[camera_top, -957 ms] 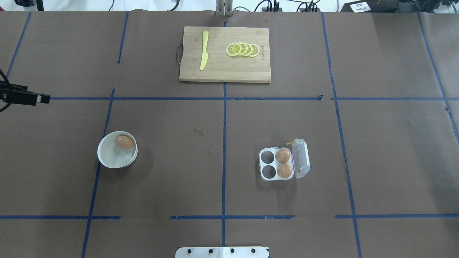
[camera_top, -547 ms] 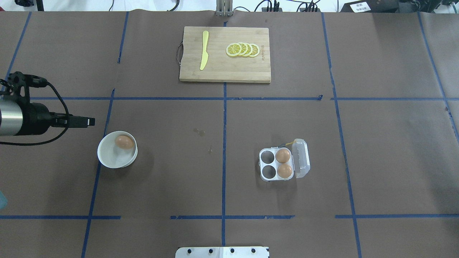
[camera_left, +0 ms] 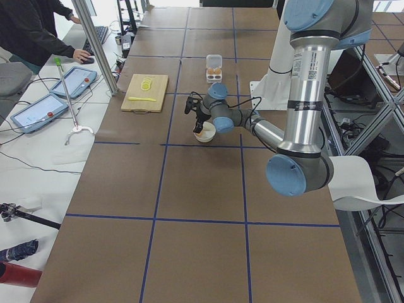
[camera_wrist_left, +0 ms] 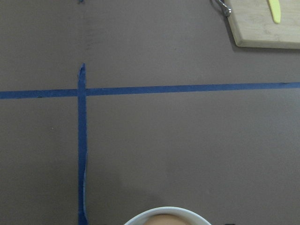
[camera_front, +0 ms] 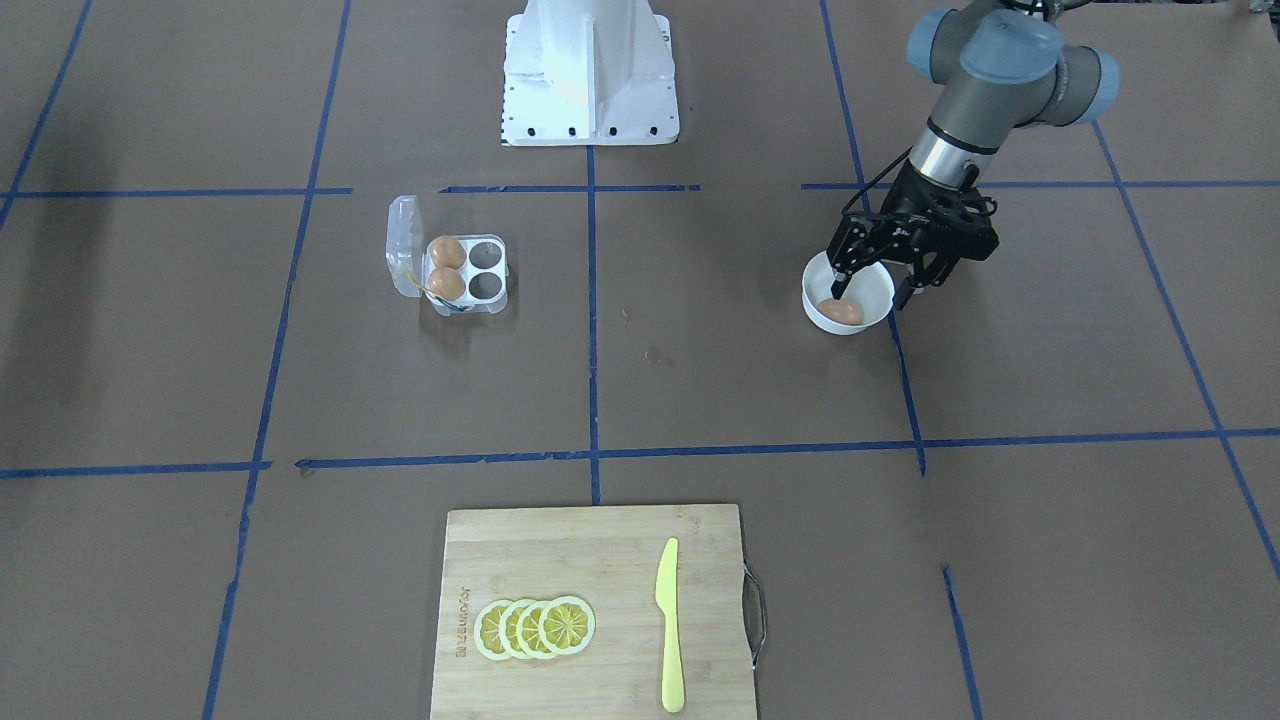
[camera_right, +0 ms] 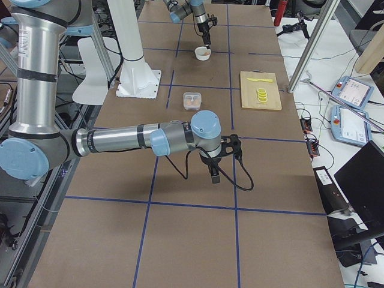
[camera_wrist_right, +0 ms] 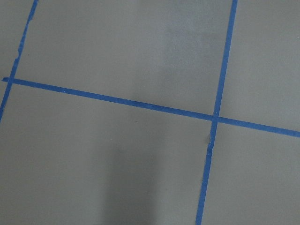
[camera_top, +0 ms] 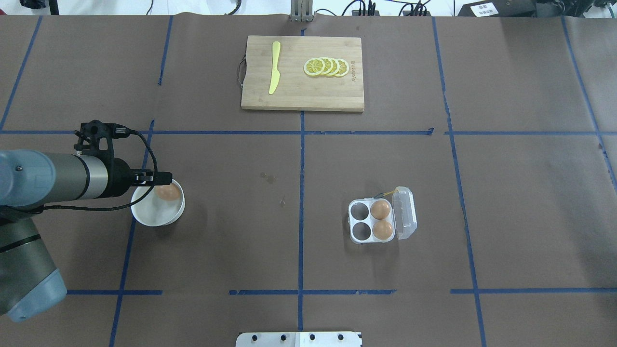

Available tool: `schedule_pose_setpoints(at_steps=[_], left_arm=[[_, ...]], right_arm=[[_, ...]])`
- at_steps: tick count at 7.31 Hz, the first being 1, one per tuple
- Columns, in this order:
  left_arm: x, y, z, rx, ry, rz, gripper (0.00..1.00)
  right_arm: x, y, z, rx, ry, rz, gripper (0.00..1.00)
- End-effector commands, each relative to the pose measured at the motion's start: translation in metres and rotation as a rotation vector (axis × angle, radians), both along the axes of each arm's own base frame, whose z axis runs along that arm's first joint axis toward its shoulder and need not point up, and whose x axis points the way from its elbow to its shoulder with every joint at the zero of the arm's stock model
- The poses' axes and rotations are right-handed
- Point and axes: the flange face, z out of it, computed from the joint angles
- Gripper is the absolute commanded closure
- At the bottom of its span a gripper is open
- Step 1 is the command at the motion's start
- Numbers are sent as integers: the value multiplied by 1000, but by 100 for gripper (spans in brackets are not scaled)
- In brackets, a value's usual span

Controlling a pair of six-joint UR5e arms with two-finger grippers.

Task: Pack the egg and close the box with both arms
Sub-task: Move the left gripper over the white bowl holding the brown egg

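One egg [camera_top: 167,192] in white bowl [camera_top: 144,216] at left of table [camera_top: 231,241], left fingers [camera_front: 843,272] spread just over bowl rim, box [camera_top: 405,214] lid-open well apart rightward, its two bowl-side cells empty, cutting board [camera_top: 301,96] at far edge, right fingers [camera_right: 214,174]: spread or pressed cannot tell

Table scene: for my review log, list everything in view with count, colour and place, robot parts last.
egg: one, orange-brown, in the bowl.
other eggs: two, orange-brown, in the box cells nearest the lid.
box: one, clear, lid open, on the robot's right side; two cells empty.
bowl: one, white, on the robot's left side.
cutting board: one, wooden, far middle.
knife: one, yellow, on the board.
lemon slices: four, yellow, overlapping on the board.
pedestal: one, white, robot's edge.
person: one, dark top, side desk.
left hand: black, open, over the bowl.
right hand: black, above bare table; state unclear.
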Motion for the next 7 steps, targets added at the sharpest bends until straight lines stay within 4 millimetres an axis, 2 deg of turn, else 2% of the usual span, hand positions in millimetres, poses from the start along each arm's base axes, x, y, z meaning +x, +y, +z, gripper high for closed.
schedule_pose_setpoints(at_steps=[1, 4, 7], left_arm=[[20, -1, 8, -18, -38, -6, 21], [19, 2, 4, -5, -32, 5, 20], [28, 14, 14, 2, -53, 44, 20]], right_arm=[[0, 1, 3, -5, 2, 0, 0], [0, 1, 3, -5, 2, 0, 0], [0, 1, 3, -5, 2, -1, 0]])
